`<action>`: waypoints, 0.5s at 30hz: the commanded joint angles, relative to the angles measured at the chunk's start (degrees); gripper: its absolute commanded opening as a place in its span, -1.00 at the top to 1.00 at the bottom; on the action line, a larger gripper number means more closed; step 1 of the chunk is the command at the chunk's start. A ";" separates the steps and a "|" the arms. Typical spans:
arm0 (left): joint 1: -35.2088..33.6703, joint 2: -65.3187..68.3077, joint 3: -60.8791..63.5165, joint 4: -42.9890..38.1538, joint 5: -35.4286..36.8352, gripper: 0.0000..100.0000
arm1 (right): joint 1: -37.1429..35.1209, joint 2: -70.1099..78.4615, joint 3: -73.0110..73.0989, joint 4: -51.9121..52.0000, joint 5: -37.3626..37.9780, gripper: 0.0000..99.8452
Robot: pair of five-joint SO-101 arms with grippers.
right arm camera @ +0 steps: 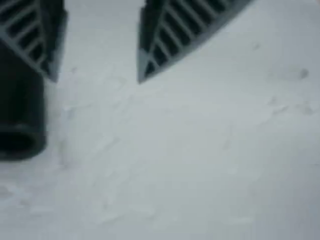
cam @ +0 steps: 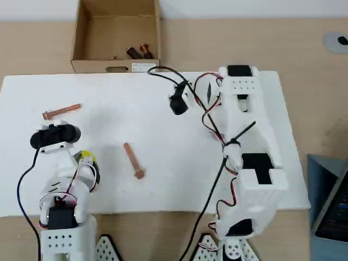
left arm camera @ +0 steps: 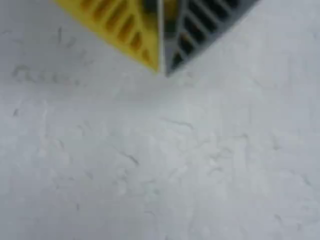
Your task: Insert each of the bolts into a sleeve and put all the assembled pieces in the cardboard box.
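Desk [cam: 312, 81] is light wood, with a white foam-like mat [cam: 163, 130] on top. The mat surface is matte and lightly scuffed.

Bolts: two copper-coloured ones lie loose on the mat, well apart. bolt A [cam: 62, 111] is near the left edge, almost level. bolt B [cam: 134, 160] is mid-mat, on a diagonal with its head toward the arms.

Sleeve [right arm camera: 20, 120]: a black cylinder lying on the mat, open end visible. It sits just by one grey ribbed fingertip [right arm camera: 47, 60] of the right gripper [right arm camera: 97, 75]. Can't tell whether they touch. Right jaws are spread wide, with only mat in the gap.

Left gripper [left arm camera: 162, 67]: one yellow ribbed jaw and one grey, tips pressed together with nothing between them, just above bare mat.

Cardboard box [cam: 117, 66]: brown, open top, on the desk touching the mat's far edge. The assembled pieces [cam: 138, 52] lie in its right front corner, dark sleeves with copper ends showing.

Left arm [cam: 60, 190] is white and stands at the near-left mat edge. bolt B lies beside it and bolt A beyond it.

Right arm [cam: 250, 163] is white and stretches along the right side of the mat toward the box. Black cables [cam: 217, 179] run along it and loop over the mat near the box.

A laptop [cam: 329, 206] sits at the desk's right edge.
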 commanded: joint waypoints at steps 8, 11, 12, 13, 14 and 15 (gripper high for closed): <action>-0.70 -0.48 0.18 -1.23 -0.09 0.99 | 0.57 -3.82 -0.22 -2.64 1.58 0.75; -0.70 -0.48 0.18 -1.23 -0.09 0.99 | 0.57 -3.82 0.04 -3.87 2.20 0.75; -0.70 -0.48 0.18 -1.23 -0.09 0.99 | 0.75 -3.82 0.04 -4.48 2.20 0.75; -0.70 -0.48 0.18 -1.23 -0.09 0.99 | 0.75 -3.82 -0.04 -4.92 2.20 0.75; -0.70 -0.48 0.18 -1.23 -0.09 0.99 | 0.75 -3.82 -0.04 -5.19 2.20 0.74; -0.70 -0.48 0.18 -1.23 -0.09 0.99 | 0.66 -3.82 0.04 -5.45 2.20 0.74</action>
